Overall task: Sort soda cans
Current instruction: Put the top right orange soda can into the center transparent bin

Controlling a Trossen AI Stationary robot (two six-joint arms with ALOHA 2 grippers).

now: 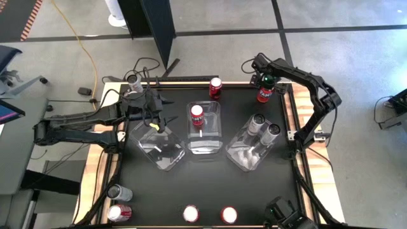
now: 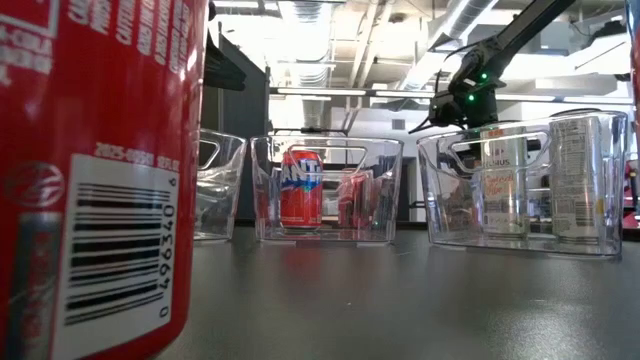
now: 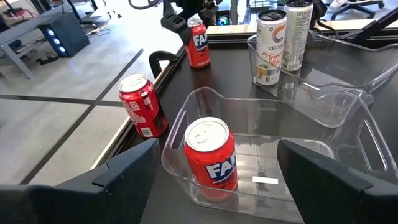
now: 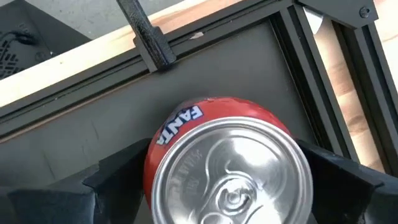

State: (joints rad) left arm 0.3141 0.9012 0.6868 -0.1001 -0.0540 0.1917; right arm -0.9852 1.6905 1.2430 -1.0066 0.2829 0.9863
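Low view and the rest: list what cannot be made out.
- Low view: the big red can up close blocks the table's left side.
- High view: the right gripper covers the red Fanta can's top.
- High view: the black object at the bottom edge is cut off.

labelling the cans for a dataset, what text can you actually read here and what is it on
"FANTA" on the red can under the right gripper.
"FA", cut off, on the red can in the middle bin.
"CELSIUS" on a white can in the far bin.
"496340" beside the barcode on the near red can.
Other print is too small to read.
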